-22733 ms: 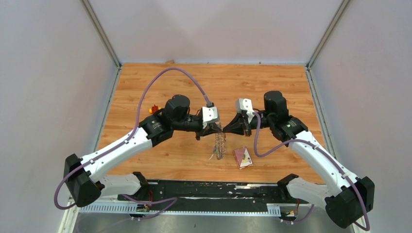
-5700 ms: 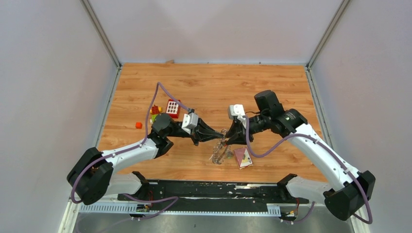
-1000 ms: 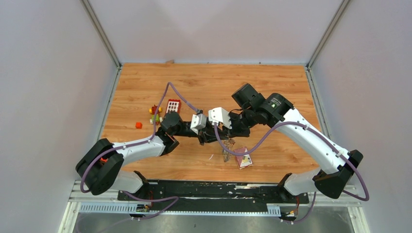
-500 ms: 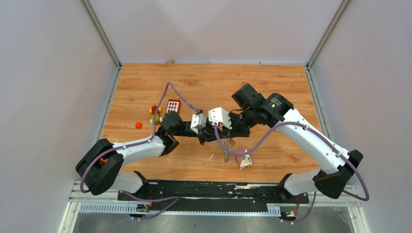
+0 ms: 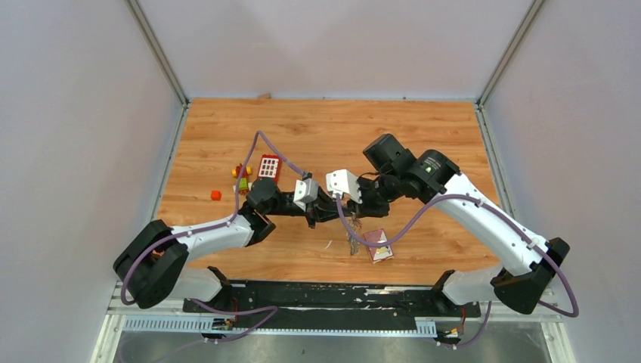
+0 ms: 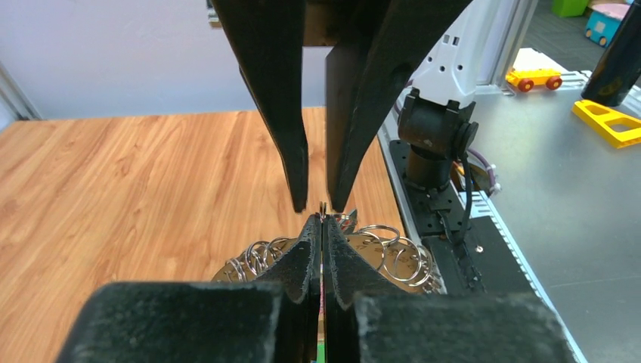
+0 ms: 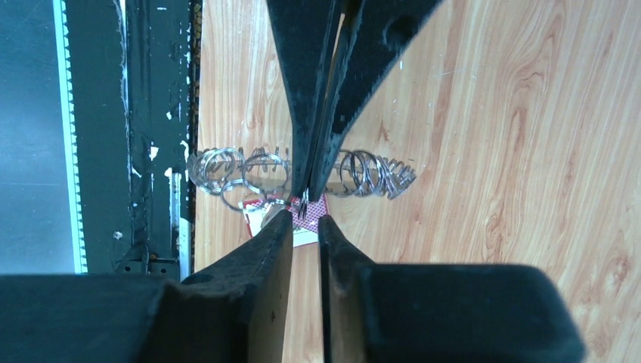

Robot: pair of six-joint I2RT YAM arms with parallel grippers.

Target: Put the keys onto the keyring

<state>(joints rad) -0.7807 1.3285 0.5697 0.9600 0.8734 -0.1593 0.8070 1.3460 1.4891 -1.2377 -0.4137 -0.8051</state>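
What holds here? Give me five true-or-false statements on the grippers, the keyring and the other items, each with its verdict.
1. The left gripper is shut. True.
2. The right gripper is clamped tight. False: it stands slightly open, with a gap showing.
3. The keyring lies far from both grippers. False: it is right under the spot where they meet tip to tip.
4. A maroon card lies on the table close beside the keyring. True.
5. The red block with white squares lies on the right gripper's side. False: it lies on the left gripper's side.
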